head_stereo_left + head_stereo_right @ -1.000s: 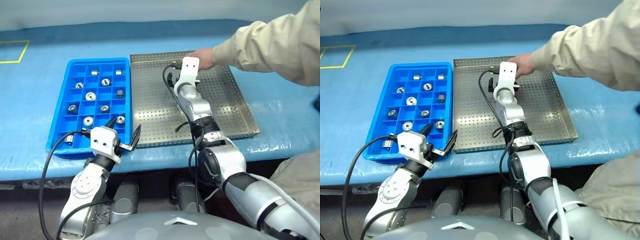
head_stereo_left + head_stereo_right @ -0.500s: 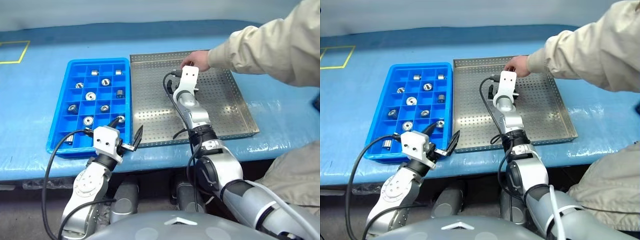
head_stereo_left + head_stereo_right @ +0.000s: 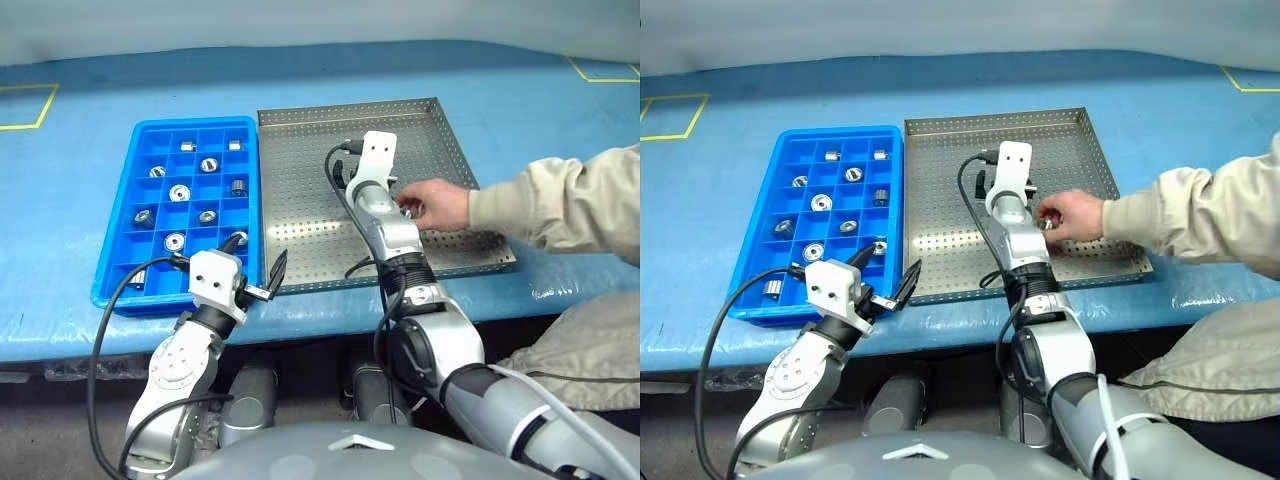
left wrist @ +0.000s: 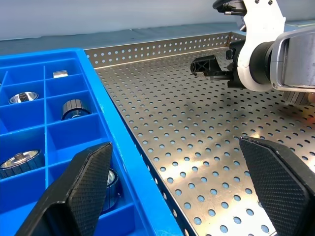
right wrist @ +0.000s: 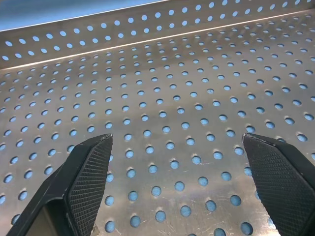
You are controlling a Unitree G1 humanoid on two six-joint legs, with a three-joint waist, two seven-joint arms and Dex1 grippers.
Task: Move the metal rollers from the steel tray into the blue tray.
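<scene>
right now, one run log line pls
left pincer: open, idle | right pincer: open over steel tray | person's hand: in tray | metal rollers: in blue tray

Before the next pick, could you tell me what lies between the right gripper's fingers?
Nothing but bare perforated floor of the steel tray, seen between the open right gripper fingers in the right wrist view.

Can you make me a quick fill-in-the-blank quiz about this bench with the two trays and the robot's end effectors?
1. The metal rollers lie in the compartments of the ____ tray.
2. The right end effector hangs over the steel tray with its fingers ____.
3. A person's hand reaches over the ____ tray.
4. The left end effector hangs near the blue tray's ____ edge.

Missing words: blue; open; steel; front
</scene>
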